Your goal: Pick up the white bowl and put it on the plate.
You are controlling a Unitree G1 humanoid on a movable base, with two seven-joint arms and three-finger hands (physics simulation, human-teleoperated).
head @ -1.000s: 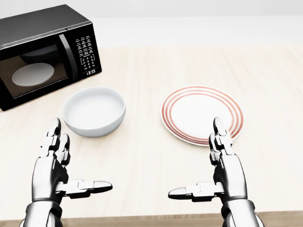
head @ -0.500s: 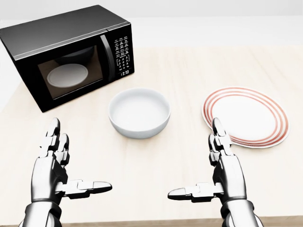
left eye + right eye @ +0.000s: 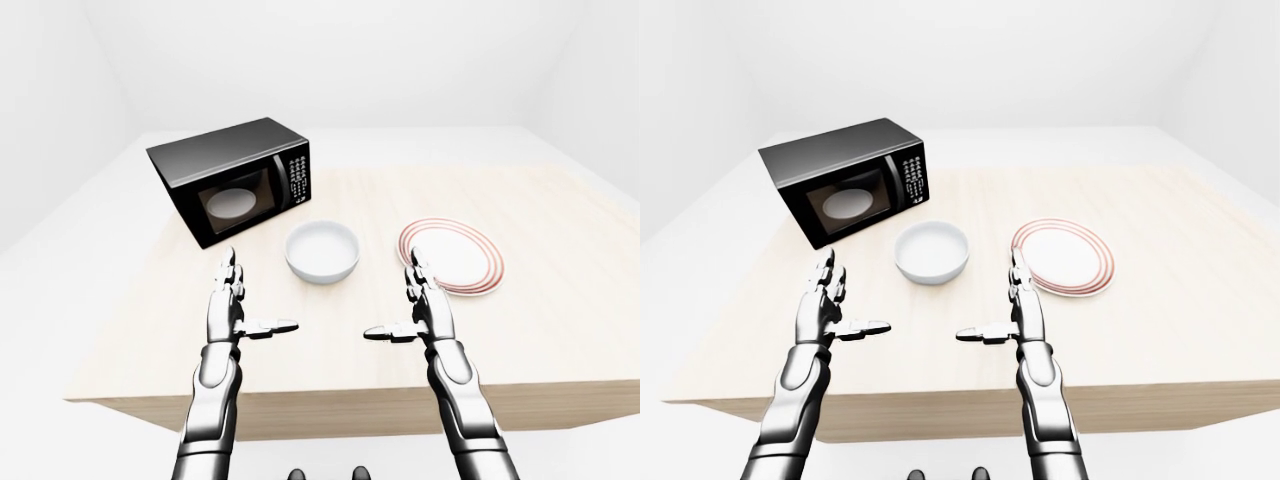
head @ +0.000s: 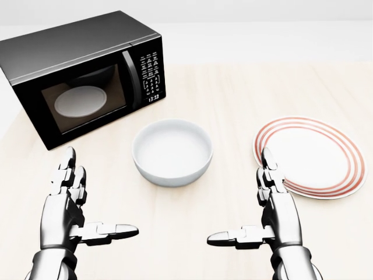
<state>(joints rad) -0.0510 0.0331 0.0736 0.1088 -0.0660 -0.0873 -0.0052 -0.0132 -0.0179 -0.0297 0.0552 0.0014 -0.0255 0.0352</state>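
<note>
Between the two robot hands, near the middle of the head view: white bowl (image 4: 172, 151), upright, empty, standing on the pale wooden desk (image 4: 245, 93). Judged rigid, light, smooth-glazed and likely slippery, breakable if dropped. Best hold (a judgement): fingers over the rim on one side, thumb on the outer wall, or both hands cupping the wall from opposite sides.

Plate (image 4: 310, 156): white with red rings, flat on the desk to the right of the bowl, apart from it, nothing on it.

Left robot hand (image 4: 74, 211) and right robot hand (image 4: 269, 211): both spread wide, thumbs pointing inward, holding nothing, near the bottom of the view, short of the bowl.

Microwave (image 4: 81, 74): black, door shut, at upper left, close to the bowl but not touching. It may crowd a reach from the left; the path from bowl to plate looks clear.
</note>
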